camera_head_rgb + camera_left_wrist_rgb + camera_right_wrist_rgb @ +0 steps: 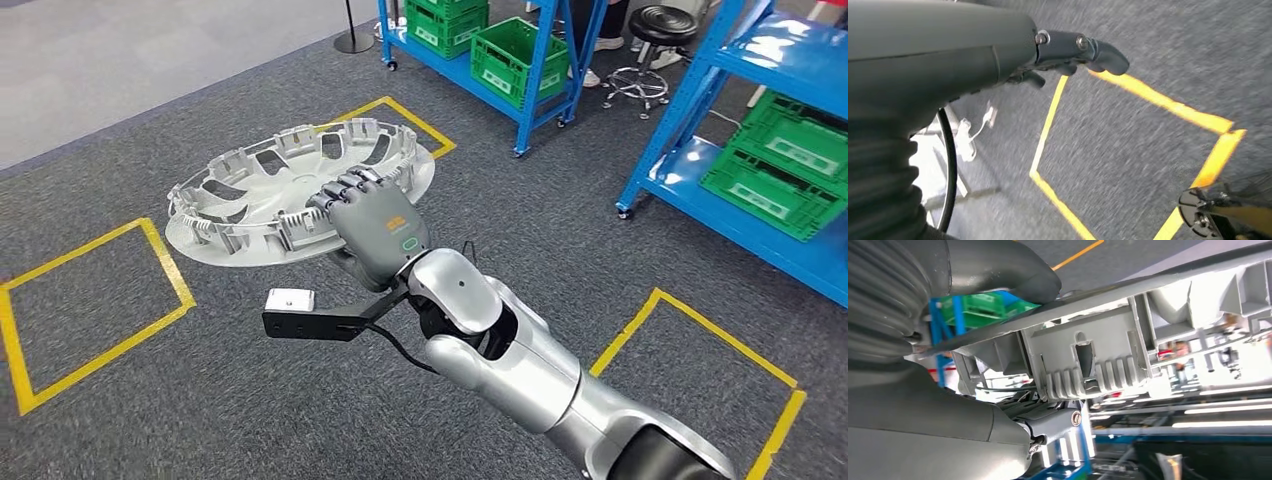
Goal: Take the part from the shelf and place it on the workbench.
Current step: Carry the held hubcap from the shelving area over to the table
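Grey moulded plastic, the part [290, 190] looks light and stiff but broad, held roughly level over carpet at centre left of the head view. Right hand [375, 232] grips its ribbed rim, fingers curled over; off-centre hold, likely to tip. Left hand [998, 55] hangs with fingers curled, holding nothing.

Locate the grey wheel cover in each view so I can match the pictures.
Head view: wheel cover left of centre, held at its near rim by the right hand.
Left wrist view: not in it.
Right wrist view: its ribbed underside spans the middle.
Shared landmark: the yellow floor tape.
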Action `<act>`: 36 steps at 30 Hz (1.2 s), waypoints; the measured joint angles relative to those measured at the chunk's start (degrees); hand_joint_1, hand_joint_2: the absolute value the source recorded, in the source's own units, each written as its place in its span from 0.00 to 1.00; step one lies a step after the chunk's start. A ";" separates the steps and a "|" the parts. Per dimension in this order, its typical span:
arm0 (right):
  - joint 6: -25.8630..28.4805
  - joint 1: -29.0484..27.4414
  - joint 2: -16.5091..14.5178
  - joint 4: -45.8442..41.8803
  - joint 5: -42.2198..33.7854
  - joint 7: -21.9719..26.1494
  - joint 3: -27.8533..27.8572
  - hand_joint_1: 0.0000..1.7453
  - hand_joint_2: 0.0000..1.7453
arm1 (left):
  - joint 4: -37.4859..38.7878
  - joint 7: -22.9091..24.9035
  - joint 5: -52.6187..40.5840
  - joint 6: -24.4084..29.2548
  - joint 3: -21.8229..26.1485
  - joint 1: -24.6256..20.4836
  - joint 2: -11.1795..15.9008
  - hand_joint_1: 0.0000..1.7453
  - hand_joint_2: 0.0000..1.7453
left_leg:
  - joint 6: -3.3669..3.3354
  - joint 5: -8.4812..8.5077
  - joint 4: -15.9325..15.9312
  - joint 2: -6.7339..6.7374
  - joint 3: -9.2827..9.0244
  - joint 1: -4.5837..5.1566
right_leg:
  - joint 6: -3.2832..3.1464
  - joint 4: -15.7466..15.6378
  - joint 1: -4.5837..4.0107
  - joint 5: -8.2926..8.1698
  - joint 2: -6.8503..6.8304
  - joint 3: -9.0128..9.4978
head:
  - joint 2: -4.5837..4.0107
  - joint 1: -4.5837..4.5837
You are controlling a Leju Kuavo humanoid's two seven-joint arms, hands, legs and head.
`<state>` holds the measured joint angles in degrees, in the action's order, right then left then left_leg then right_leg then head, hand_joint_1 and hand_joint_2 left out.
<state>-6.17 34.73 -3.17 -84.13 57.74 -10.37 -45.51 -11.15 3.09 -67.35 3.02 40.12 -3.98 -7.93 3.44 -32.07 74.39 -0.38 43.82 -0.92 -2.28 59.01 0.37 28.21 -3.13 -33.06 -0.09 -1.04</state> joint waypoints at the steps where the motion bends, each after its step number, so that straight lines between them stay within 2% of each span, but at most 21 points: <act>1: -0.03 -0.11 -0.05 -0.02 0.16 -0.30 -0.06 1.00 1.00 | 0.02 0.14 -0.09 0.02 0.02 0.08 -0.01 0.00 1.00 | 0.14 1.30 -2.12 0.38 -1.36 -0.15 | 0.11 0.07 0.02 0.08 -0.74 0.02 | 0.00 -0.01; 3: -0.16 -0.62 -0.10 -0.34 0.77 -0.92 -0.10 1.00 1.00 | 0.03 0.33 -0.48 0.09 0.04 0.06 -0.10 0.00 1.00 | 0.15 4.29 -9.69 2.61 -5.98 -0.26 | 0.63 0.36 -0.09 0.43 -2.03 0.05 | 0.00 -0.02; 5: -0.34 -1.50 -0.06 -1.15 1.71 -1.42 -0.03 1.00 1.00 | 0.01 0.39 -1.08 0.16 0.05 -0.10 -0.29 0.00 1.00 | -0.66 5.57 -14.36 4.21 -8.65 -0.08 | 1.36 0.62 -0.35 0.80 -3.04 0.14 | 0.00 0.15; 8: -0.45 -2.74 0.03 -2.53 3.07 -2.10 0.20 1.00 1.00 | 0.01 0.46 -1.90 0.15 0.05 -0.10 -0.40 0.00 1.00 | -2.14 5.65 -14.95 2.88 -8.62 0.17 | 2.50 0.54 -0.23 1.13 -4.00 0.58 | 0.00 0.36; 10: -0.46 -3.54 0.20 -3.49 3.72 -2.38 0.54 1.00 1.00 | 0.00 0.51 -2.35 0.06 -0.02 -0.19 -0.47 0.00 1.00 | -2.92 5.86 -15.16 1.68 -8.68 0.03 | 3.15 2.79 0.11 2.82 -1.45 -0.18 | 0.00 0.43; 12: -0.49 -4.57 0.63 -4.36 4.34 -2.59 1.08 1.00 1.00 | -0.02 0.53 -2.81 -0.21 -0.16 -0.54 -0.62 0.00 1.00 | -3.48 5.99 -15.23 0.37 -8.63 0.00 | 3.35 9.39 0.22 6.34 1.94 -3.17 | 0.00 0.56; 14: -0.49 -5.94 1.22 -5.03 5.15 -2.89 1.80 1.00 1.00 | -0.02 0.67 -3.35 -0.72 -0.32 -0.89 -0.78 0.00 1.00 | -3.72 6.02 -15.19 -1.25 -8.56 0.12 | 3.25 15.88 0.14 8.52 2.98 -6.47 | 0.00 0.63; 15: -0.48 -6.63 1.53 -5.43 5.56 -3.01 2.18 1.00 1.00 | -0.02 0.82 -3.64 -1.00 -0.43 -0.98 -0.83 0.00 1.00 | -3.73 6.04 -15.14 -2.12 -8.55 0.17 | 3.12 16.55 0.11 8.06 3.14 -7.00 | 0.00 0.65; 16: -0.46 -7.23 1.85 -5.88 5.90 -3.05 2.53 1.00 1.00 | -0.02 1.02 -3.91 -1.26 -0.55 -1.04 -0.86 0.00 1.00 | -3.71 6.06 -15.07 -3.00 -8.55 0.19 | 2.92 14.87 0.09 6.52 3.32 -6.39 | 0.00 0.66; 17: -0.44 -7.69 2.21 -6.33 6.12 -2.96 2.86 1.00 1.00 | -0.03 1.25 -4.13 -1.50 -0.69 -1.12 -0.92 0.00 1.00 | -3.65 6.08 -14.98 -3.83 -8.55 0.18 | 2.70 11.27 0.10 4.32 3.77 -4.82 | 0.00 0.67; 19: -0.34 -8.09 3.13 -6.94 6.19 -2.26 3.51 1.00 1.00 | -0.07 1.59 -4.48 -1.75 -1.03 -1.38 -1.13 0.00 1.00 | -3.32 6.20 -14.79 -5.27 -8.37 0.19 | 2.35 3.83 0.15 1.34 5.68 -1.54 | 0.00 0.70; 21: -0.18 -8.01 3.99 -7.11 5.92 -1.41 4.20 1.00 1.00 | -0.11 1.78 -4.64 -1.78 -1.41 -1.67 -1.33 0.00 1.00 | -2.63 6.45 -14.89 -6.34 -8.03 0.11 | 2.14 0.98 -0.04 0.78 6.54 -0.40 | 0.00 0.78; 23: -0.08 -7.66 4.43 -7.12 5.51 -0.87 4.67 1.00 1.00 | -0.13 1.91 -4.65 -1.71 -1.57 -1.76 -1.40 0.00 1.00 | -1.81 6.73 -15.20 -7.12 -7.70 -0.01 | 1.59 0.54 -0.15 0.37 5.43 -0.16 | 0.00 0.83; 25: -0.08 -7.40 4.57 -7.11 5.13 -0.46 4.77 1.00 1.00 | -0.13 1.88 -4.58 -1.48 -1.60 -1.77 -1.38 0.00 1.00 | -1.32 5.81 -13.89 -5.24 -6.85 0.16 | 0.79 -0.18 0.04 -0.13 4.24 0.27 | 0.00 0.74; 27: -0.07 -7.49 4.74 -7.06 4.90 -0.20 4.76 1.00 1.00 | -0.14 1.64 -4.32 -1.14 -1.60 -1.81 -1.35 0.00 1.00 | -0.99 2.55 -8.26 -1.85 -4.18 0.33 | 0.25 -0.54 0.02 -0.31 2.79 0.42 | 0.00 0.65; 29: -0.01 -7.73 4.93 -6.97 4.78 -0.15 4.71 1.00 1.00 | -0.15 1.43 -3.95 -0.90 -1.58 -1.72 -1.32 0.00 1.00 | -0.60 -0.37 -1.43 -0.48 -0.99 0.26 | 0.06 -0.52 -0.11 -0.22 1.15 0.40 | 0.00 0.62; 30: 0.01 -7.85 4.98 -6.92 4.73 -0.12 4.65 1.00 1.00 | -0.15 1.38 -3.79 -0.81 -1.56 -1.60 -1.30 0.00 1.00 | -0.44 -0.47 -0.10 -0.25 -0.47 0.19 | 0.07 -0.51 -0.12 -0.17 0.36 0.40 | 0.00 0.62; 31: 0.02 -7.95 5.00 -6.91 4.69 -0.09 4.57 1.00 1.00 | -0.15 1.34 -3.65 -0.75 -1.55 -1.45 -1.25 0.00 1.00 | -0.32 0.50 -1.09 -0.02 -1.12 0.09 | 0.15 -0.47 -0.11 -0.10 -0.37 0.41 | 0.00 0.62; 33: 0.03 -8.06 5.01 -6.90 4.65 -0.05 4.41 1.00 1.00 | -0.16 1.31 -3.47 -0.63 -1.54 -1.19 -1.15 0.00 1.00 | -0.14 3.71 -8.17 1.79 -4.97 -0.09 | 0.60 -0.15 -0.09 0.22 -1.70 0.45 | 0.00 0.62; 35: 0.07 -8.07 5.02 -6.90 4.65 -0.04 4.36 1.00 1.00 | -0.18 1.20 -3.38 -0.54 -1.53 -1.11 -1.10 0.00 1.00 | -0.72 5.59 -13.85 3.74 -8.04 -0.01 | 1.31 0.36 -0.34 0.71 -2.70 0.46 | 0.00 0.72; 36: 0.09 -8.04 5.02 -6.90 4.65 -0.02 4.36 1.00 1.00 | -0.19 1.13 -3.31 -0.51 -1.52 -1.11 -1.09 0.00 1.00 | -1.23 5.68 -14.70 4.06 -8.44 0.13 | 1.64 0.47 -0.48 0.87 -3.16 0.53 | 0.00 0.80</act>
<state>-6.08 26.69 1.85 -91.03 62.39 -10.39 -41.15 -11.34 4.22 -70.66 2.51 38.59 -5.09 -9.02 2.21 -26.38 59.69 3.69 35.39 -0.79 -0.64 59.48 -0.11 29.09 -6.28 -32.53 -0.09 -0.25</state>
